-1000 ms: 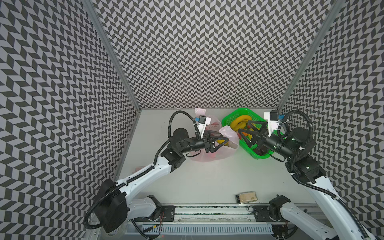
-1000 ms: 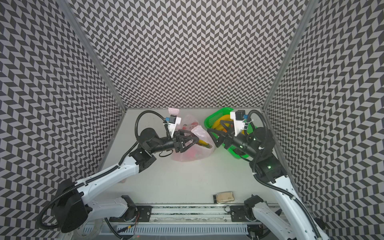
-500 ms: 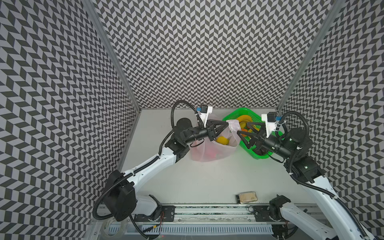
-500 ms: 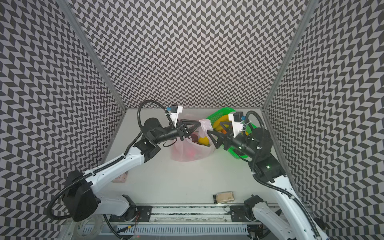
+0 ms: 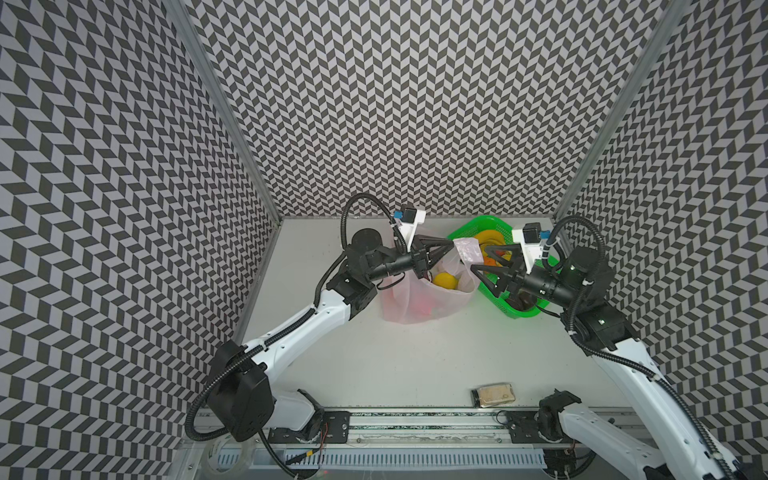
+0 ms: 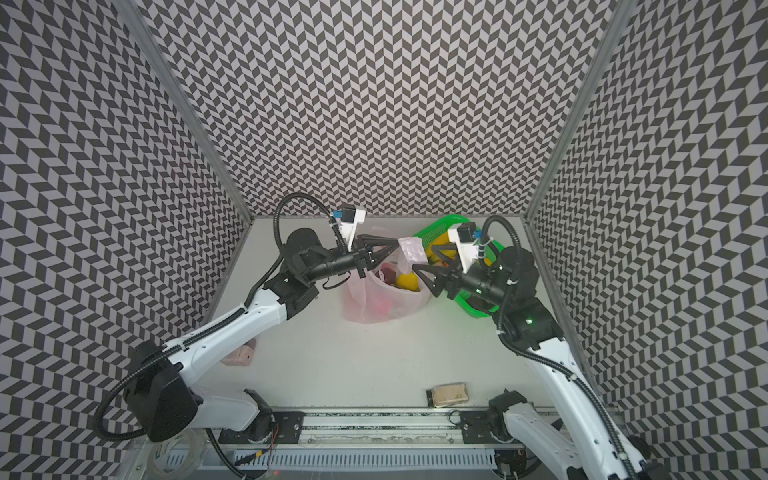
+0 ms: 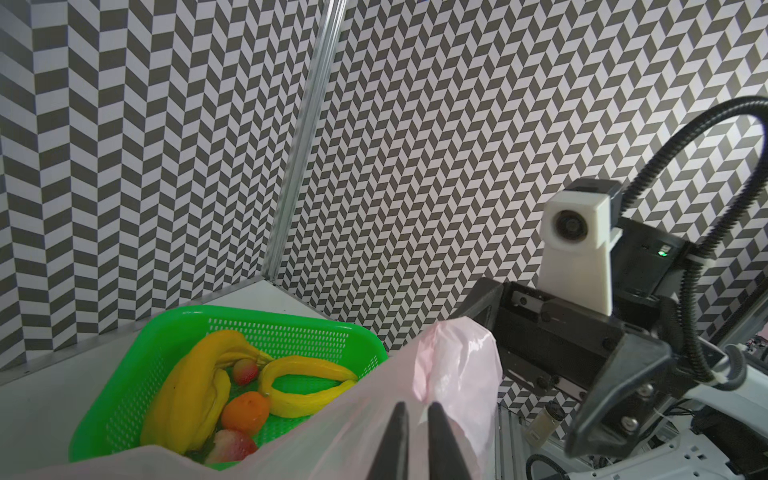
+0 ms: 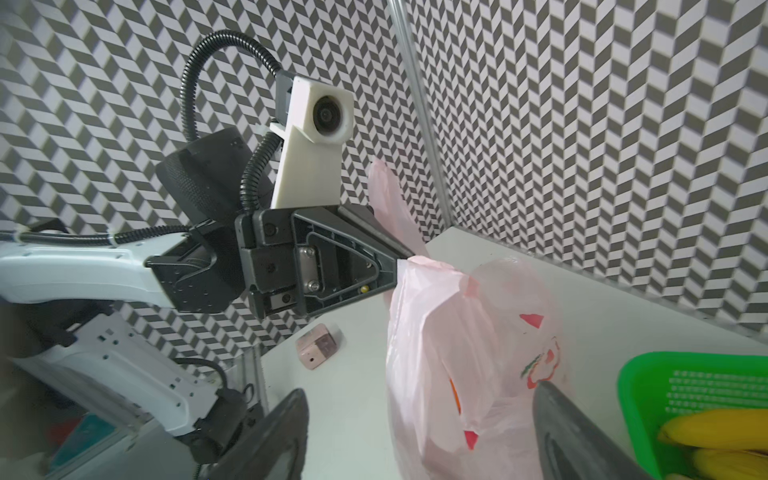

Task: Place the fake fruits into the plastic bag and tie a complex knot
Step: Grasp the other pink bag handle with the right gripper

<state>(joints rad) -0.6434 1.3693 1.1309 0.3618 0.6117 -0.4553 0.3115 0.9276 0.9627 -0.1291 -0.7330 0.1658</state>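
Raised since 1 second ago: the left gripper (image 5: 450,248) has closed on the plastic bag (image 5: 419,303) and lifted its rim, so the bag, then slumped low, now stands with its mouth open. Meanwhile the right gripper (image 5: 480,259) has barely moved and faces the left fingertips across that mouth.

Judged effect: the bag's handle is held out for the right gripper to take, and no knot is yet possible. Several fake fruits (image 7: 199,386) remain in the basket, behind the right fingers. 1 yellow fruit (image 5: 445,280) and some darker ones lie in the bag, below the left fingers.

Left fingers (image 7: 392,440): nearly together, pinching pink film, with 1 handle (image 5: 467,251) standing up just past their tips.

Right fingers (image 8: 582,432): wide apart, holding nothing. The bag wall lies near them, but whether they touch it cannot be told.
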